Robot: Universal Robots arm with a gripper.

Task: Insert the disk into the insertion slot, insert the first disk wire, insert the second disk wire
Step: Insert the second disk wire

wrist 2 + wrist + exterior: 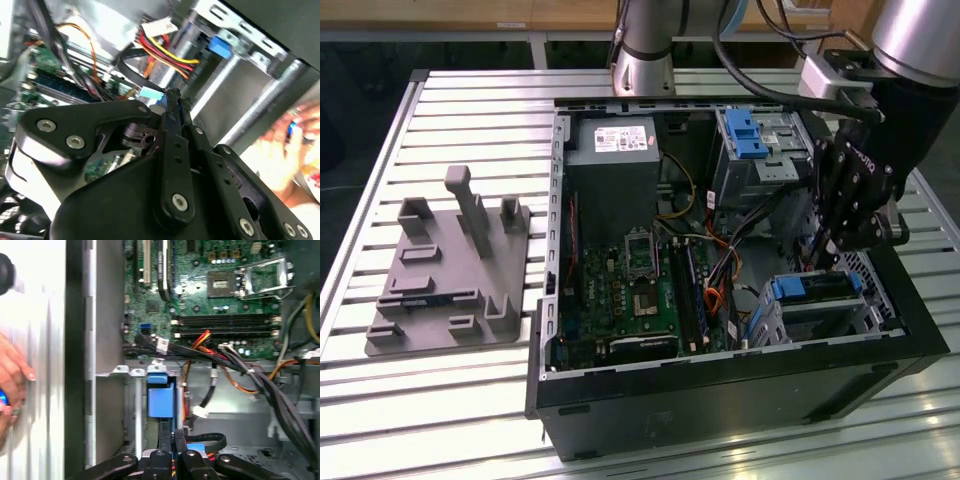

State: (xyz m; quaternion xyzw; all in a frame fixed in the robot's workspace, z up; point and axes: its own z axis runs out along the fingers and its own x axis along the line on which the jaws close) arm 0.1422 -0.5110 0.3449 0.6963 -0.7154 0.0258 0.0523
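The disk (815, 288), edged by its blue carrier (161, 397), sits inside the insertion slot (825, 318), a low silver cage at the case's front on the exterior view's right. My gripper (823, 262) hangs just above the disk's inner end. In both wrist views its fingertips (175, 95) are pressed together on the end of a black disk wire (210, 442) with a light blue tag (150, 93). That wire loops away beside the gripper (170, 432). A red, yellow and black wire bundle (165, 47) hangs close to the cage.
The open computer case (720, 390) lies on a slatted metal table (440, 110). A taller grey bay with a blue latch (745, 135) stands behind the gripper. The motherboard (630, 290) covers part of the case floor. A grey fixture (450, 270) lies outside. A person's hand (12, 375) rests beside the case.
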